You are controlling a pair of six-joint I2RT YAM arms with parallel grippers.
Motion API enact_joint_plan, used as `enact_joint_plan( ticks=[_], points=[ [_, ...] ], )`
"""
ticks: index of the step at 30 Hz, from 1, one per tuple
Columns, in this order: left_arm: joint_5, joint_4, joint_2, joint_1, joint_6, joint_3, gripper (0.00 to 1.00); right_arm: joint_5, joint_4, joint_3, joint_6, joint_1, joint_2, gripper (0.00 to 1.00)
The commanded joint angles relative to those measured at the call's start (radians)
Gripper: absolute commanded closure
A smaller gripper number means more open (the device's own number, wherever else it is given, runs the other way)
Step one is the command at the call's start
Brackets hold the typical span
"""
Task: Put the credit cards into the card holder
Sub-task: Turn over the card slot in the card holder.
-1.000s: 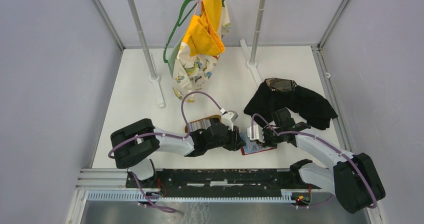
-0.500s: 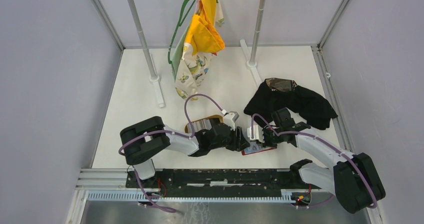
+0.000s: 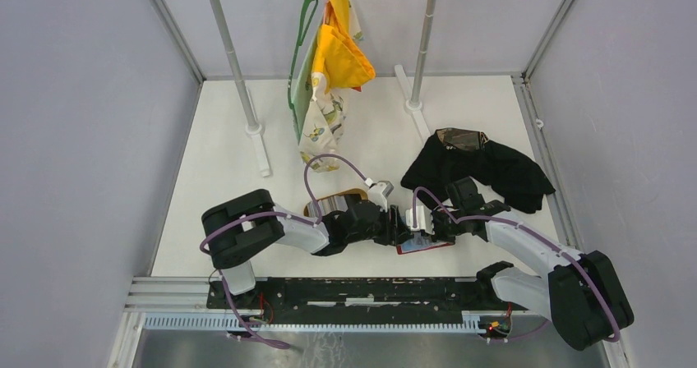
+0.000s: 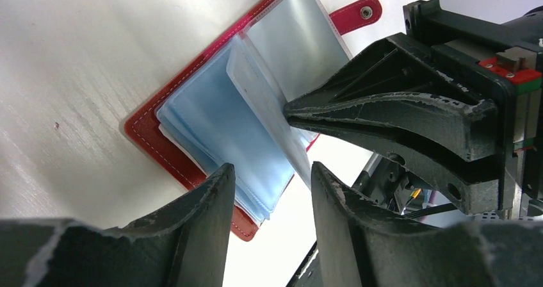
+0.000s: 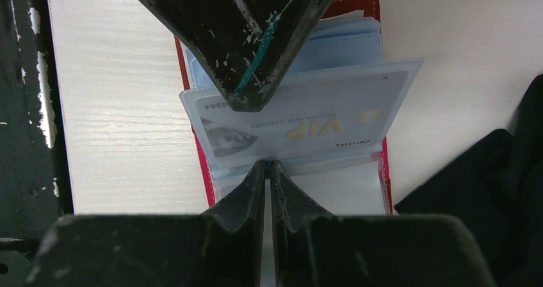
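Two arms meet tip to tip, low over the table (image 3: 230,163), close to its near edge. Left arm (image 3: 288,232) runs rightward from its base. Right arm (image 3: 526,249) runs leftward and slightly away from its base. Both are angled down at the tabletop.

Cloth (image 3: 493,167): black, bunched, lies behind the right gripper (image 5: 267,166), near but apart. Tray (image 3: 341,197): tan, sits just behind the left gripper (image 4: 272,172), mostly hidden by the wrist.

Left gripper: jaws parted to a middling gap, nothing between them. The holder's sleeves show through the gap below. In the right wrist view its tip overlaps the upper left edge of the card; can't tell if it touches.

Right gripper: jaws nearly together, pinching the edge of one clear sleeve (image 5: 301,154) of the holder (image 4: 139,128) and lifting it off the stack.

Holder: red with white stitching, lying open and flat on the table, directly beneath and between the two grippers. A stack of clear bluish sleeves is fanned out inside. A red strap with a stud (image 4: 365,11) sticks out past the right gripper's tips in the left wrist view.

Card (image 5: 307,117): silvery grey with gold "VIP" print, reading upside down from the right wrist. It is seated inside the pinched sleeve, just ahead of the right gripper's tips.
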Motion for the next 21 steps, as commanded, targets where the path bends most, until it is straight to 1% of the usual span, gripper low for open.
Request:
enact_joint_plan(
  ticks=[1, 12, 21],
  points=[
    [0.036, 0.079, -0.009, 0.003, -0.025, 0.03, 0.47, 0.032, -0.012, -0.008, -0.005, 0.01, 0.025, 0.88],
    [0.019, 0.045, -0.071, 0.004, 0.0, 0.0, 0.48, 0.034, -0.011, -0.008, -0.008, 0.011, 0.028, 0.88],
    [0.019, 0.049, -0.05, 0.004, -0.004, 0.01, 0.47, 0.034, -0.014, -0.009, -0.011, 0.01, 0.029, 0.88]
  ],
)
